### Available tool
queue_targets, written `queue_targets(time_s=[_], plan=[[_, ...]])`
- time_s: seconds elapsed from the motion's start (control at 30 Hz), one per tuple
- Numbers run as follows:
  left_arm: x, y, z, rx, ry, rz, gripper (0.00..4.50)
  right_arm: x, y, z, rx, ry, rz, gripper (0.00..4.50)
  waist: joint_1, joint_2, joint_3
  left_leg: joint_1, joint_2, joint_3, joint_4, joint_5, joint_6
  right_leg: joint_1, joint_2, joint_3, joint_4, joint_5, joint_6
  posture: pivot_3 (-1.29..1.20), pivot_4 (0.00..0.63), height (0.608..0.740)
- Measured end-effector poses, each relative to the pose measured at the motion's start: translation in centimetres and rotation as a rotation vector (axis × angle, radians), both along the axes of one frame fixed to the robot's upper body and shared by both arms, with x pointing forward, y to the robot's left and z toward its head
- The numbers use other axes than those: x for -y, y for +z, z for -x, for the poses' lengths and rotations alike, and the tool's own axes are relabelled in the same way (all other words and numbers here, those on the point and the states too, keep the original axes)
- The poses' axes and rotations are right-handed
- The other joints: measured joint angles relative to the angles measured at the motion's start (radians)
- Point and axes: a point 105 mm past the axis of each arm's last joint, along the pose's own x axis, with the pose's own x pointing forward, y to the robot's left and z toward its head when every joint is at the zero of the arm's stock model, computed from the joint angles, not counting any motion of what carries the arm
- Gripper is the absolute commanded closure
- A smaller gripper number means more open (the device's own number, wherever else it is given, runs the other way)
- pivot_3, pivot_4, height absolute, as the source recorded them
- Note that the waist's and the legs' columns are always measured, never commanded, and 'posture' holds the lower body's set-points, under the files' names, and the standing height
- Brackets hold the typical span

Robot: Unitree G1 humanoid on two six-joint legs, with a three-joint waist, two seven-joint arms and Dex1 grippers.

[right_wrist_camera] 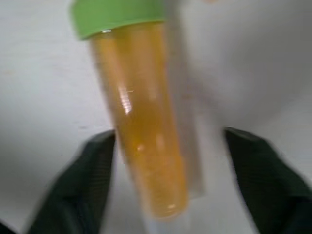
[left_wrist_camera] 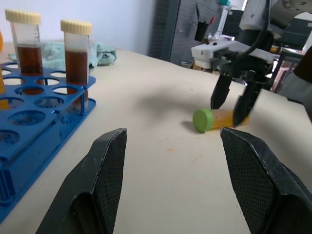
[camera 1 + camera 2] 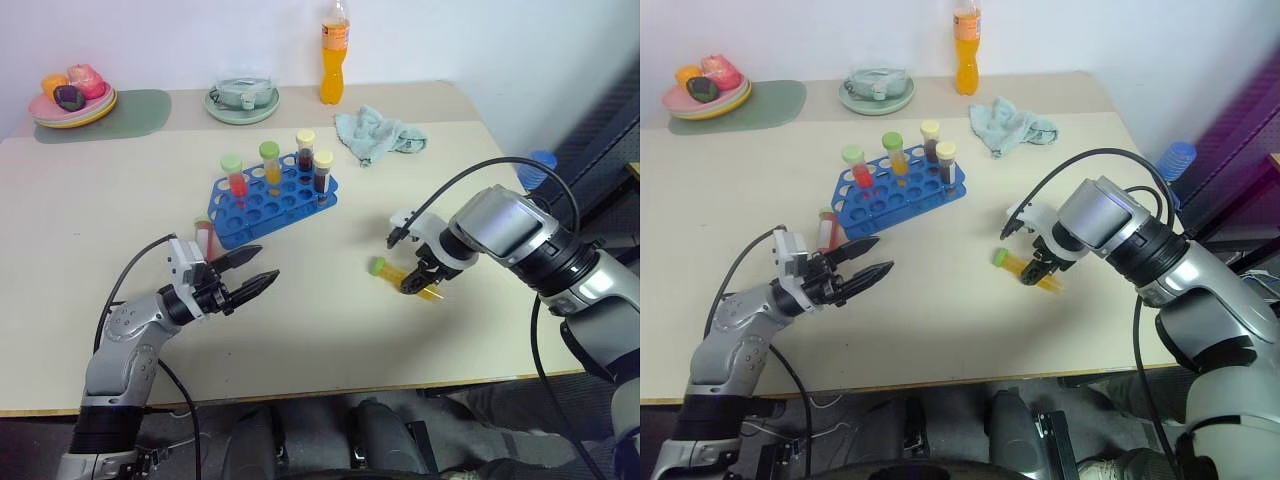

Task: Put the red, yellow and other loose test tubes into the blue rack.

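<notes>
Bench [image 3: 330, 330], pale and broad, carries everything. Blue rack [image 3: 258, 205] stands just beyond the left tool [image 3: 250, 271], a bright tray with a grid of round holes; four capped tubes stand upright in its far rows: red under a green cap [image 3: 233, 176], yellow under a green cap [image 3: 270, 165], and two brown ones under pale-yellow caps [image 3: 322, 171].

Left tool hovers above the bench with its two black fingers spread wide and nothing between them. Just beside it, on the rack's side, a loose red tube [image 3: 204, 238] with a green cap and white label rests against the rack's near end.

Right tool [image 3: 423, 281] points steeply down over the loose yellow-orange tube [image 3: 400, 275], which lies flat on the bench, green cap [image 2: 203, 120] pointing toward the left tool. Its fingers straddle the clear body near the bottom end, a gap showing on each side, so they are not yet gripping it.
</notes>
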Motion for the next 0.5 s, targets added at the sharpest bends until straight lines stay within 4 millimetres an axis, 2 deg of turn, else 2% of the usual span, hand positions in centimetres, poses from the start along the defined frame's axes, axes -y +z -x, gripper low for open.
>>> queue_targets(time_s=[0.03, 0.1, 0.5], plan=[[0.0, 0.0, 0.0, 0.002, -0.001, 0.000, 1.36, -0.3, -0.1, 0.0, 0.002, 0.010, -0.002, 3.00, 0.001, 0.000, 0.000, 0.000, 0.000, 0.000, 0.000, 0.000, 0.000, 0.000, 0.000, 0.000, 0.000, 0.000, 0.000, 0.00, 0.150, 0.740], [0.0, -0.1, 0.1, 0.000, -0.009, -0.001, 1.36, -0.3, 0.0, -0.1, 0.009, 0.014, -0.002, 3.74, 0.005, 0.000, 0.000, -0.002, 0.000, 0.000, 0.000, 0.000, -0.001, -0.001, 0.000, 0.000, -0.001, 0.000, 0.000, 0.00, 0.150, 0.740], [-0.1, -0.3, 1.6, 0.007, -0.156, -0.082, 1.36, -0.5, 0.0, -0.1, 0.015, 0.023, -0.006, 3.74, 0.003, 0.000, 0.000, -0.003, 0.000, 0.000, 0.000, 0.000, -0.001, -0.002, 0.000, 0.000, -0.001, 0.000, 0.000, 0.00, 0.150, 0.740]])
